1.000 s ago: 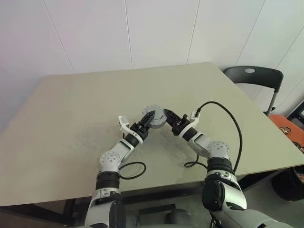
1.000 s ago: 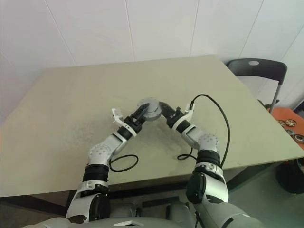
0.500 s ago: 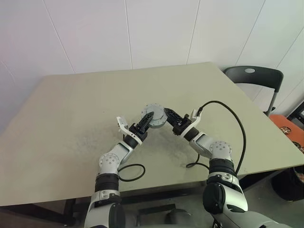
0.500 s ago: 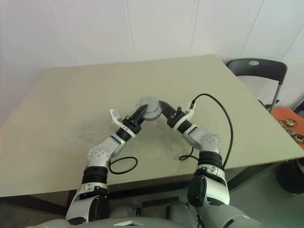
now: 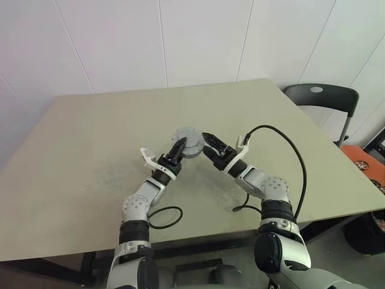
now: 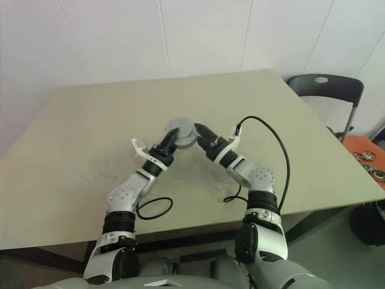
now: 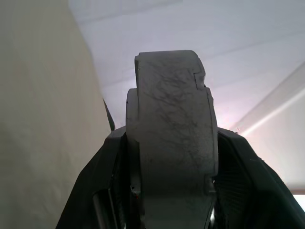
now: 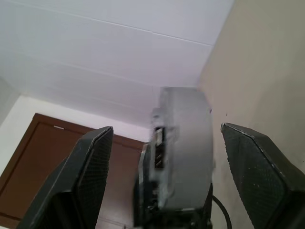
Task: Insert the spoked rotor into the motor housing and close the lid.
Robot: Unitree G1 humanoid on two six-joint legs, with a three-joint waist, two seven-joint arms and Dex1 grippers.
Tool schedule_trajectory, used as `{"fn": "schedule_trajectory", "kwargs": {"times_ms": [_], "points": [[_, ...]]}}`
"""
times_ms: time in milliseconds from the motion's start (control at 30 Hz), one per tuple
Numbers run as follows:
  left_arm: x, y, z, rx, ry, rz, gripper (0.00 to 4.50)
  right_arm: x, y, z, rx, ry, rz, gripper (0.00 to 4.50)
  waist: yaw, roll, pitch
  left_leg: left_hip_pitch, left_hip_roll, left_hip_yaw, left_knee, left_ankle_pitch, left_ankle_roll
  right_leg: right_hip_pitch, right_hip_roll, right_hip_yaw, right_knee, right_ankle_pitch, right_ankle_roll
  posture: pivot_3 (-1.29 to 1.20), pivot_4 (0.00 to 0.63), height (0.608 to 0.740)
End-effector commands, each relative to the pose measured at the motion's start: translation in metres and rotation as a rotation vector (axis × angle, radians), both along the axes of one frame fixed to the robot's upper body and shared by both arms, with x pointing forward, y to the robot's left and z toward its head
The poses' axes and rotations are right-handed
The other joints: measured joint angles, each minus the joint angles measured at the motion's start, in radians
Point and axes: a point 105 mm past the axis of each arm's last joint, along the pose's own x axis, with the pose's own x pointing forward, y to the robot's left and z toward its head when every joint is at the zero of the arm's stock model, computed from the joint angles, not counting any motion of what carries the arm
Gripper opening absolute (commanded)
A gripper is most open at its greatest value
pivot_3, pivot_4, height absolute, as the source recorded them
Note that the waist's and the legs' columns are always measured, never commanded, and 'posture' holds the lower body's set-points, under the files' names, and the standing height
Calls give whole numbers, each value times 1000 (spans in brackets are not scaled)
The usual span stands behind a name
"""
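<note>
A beige table bears black cable loops near its front edge.

You have a broad beige surface in front of you, bare across most of its top, with a faintly scuffed, speckled patch toward its middle. At about two o'clock, just past the surface's far right corner, a dark grey chair stands with its backrest toward you. At three to four o'clock, beyond the right edge, you can see an orange tray holding a few small round parts, too small to tell apart. White wall panels with thin seams run across from ten to two o'clock. In the right wrist view, a brown door shows below the white panels.
</note>
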Motion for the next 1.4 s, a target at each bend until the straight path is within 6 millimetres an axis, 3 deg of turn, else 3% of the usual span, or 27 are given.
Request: {"fn": "schedule_trajectory", "kwargs": {"times_ms": [33, 200, 467, 633, 833, 867, 1067, 1400], "points": [[22, 33, 32, -30, -80, 235, 2178, 4, 0, 15, 19, -50, -10, 3772, 0, 0, 0, 0, 0, 0, 0, 0, 0, 0, 0, 0, 0, 0, 0, 0, 0, 740], [30, 103, 10, 136, 35, 594, 2178, 2, 2, 21, 26, -86, 3, 3772, 2, -5, 3, -1, 0, 0, 0, 0, 0, -1, 0, 0, 0, 0, 0, 0, 0, 740], [21, 154, -10, 238, 143, 810, 2178, 3, 4, 22, 26, -94, 12, 3772, 5, -6, 4, -2, 0, 1, 0, -1, 1, -1, 0, 0, -1, 1, 1, 0, 0, 740], [18, 166, -19, 316, 202, 863, 2178, 3, 4, 22, 23, -95, 14, 3772, -1, -6, 3, -1, 0, 1, 1, -1, 1, 0, 0, 1, -1, 1, 2, 0, 0, 740], [17, 167, -31, 389, 272, 863, 2178, 4, 4, 21, 19, -96, 14, 3772, -2, -6, 3, 0, 1, 1, 1, -1, 1, 0, 1, 1, 1, 1, 2, 0, 0, 740], [17, 167, -33, 396, 283, 866, 2848, 4, 4, 21, 19, -96, 14, 3813, -2, -6, 3, 1, 1, 1, 1, -1, 1, 0, 1, 1, 1, 1, 2, 0, 0, 740], [11, 179, -39, 488, 367, 953, 4480, 4, 4, 20, 16, -95, 12, 3813, -6, -6, 3, 2, 1, 1, 2, -1, 1, 1, 1, 1, 3, 1, 2, 0, 0, 740], [-4, 198, -49, 624, 501, 1078, 4480, 4, 5, 18, 8, -97, 24, 3813, -38, -6, 2, 4, 4, 2, 0, -1, 1, -1, 3, 2, 5, 1, 2, 0, 0, 740]]}}
